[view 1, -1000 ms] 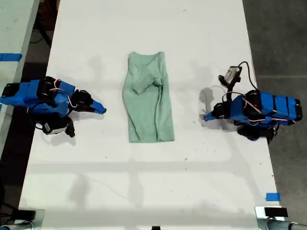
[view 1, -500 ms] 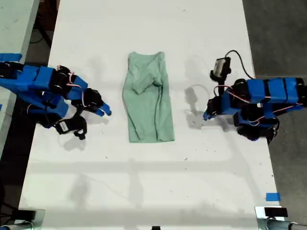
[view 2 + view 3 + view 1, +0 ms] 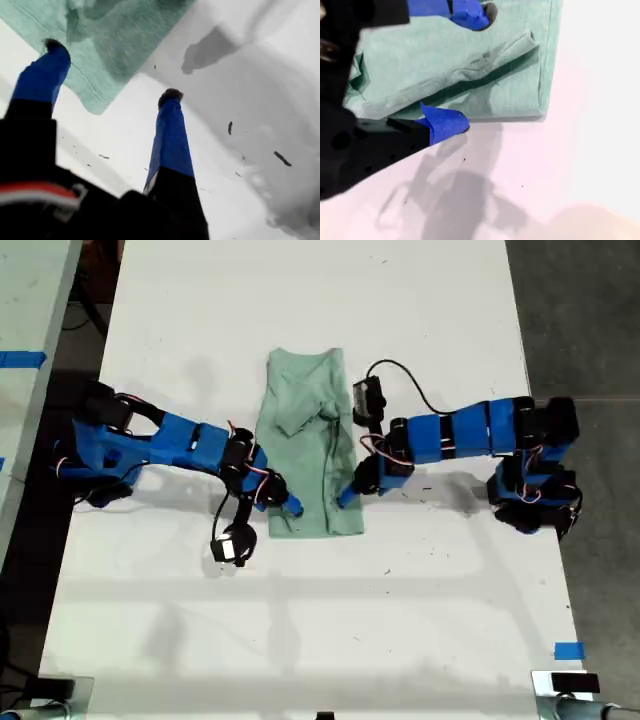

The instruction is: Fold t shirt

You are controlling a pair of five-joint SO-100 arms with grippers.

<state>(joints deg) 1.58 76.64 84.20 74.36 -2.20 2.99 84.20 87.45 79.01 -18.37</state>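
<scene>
**Both grippers spread at the shirt's lower end**

The t shirt (image 3: 310, 460) lies flat in the middle of the white table (image 3: 300, 620), folded into a narrow strip. Its long axis runs from the exterior view's top to its bottom. The straight stitched hem is at the bottom end, and a loose flap is folded across the upper half.

My first gripper (image 3: 290, 508) reaches in from the exterior view's left to the strip's lower corner. In the first wrist view, this gripper (image 3: 112, 70) is spread wide, with one tip over the cloth (image 3: 115, 40) and the other over bare table.

My second gripper (image 3: 348, 498) comes in from the exterior view's right at the opposite long edge, near the hem. In the second wrist view, it (image 3: 467, 67) is also spread. One tip is over the shirt (image 3: 470, 55), the other is just off its edge, and a raised crease lies between them. Neither gripper pinches cloth.
</scene>
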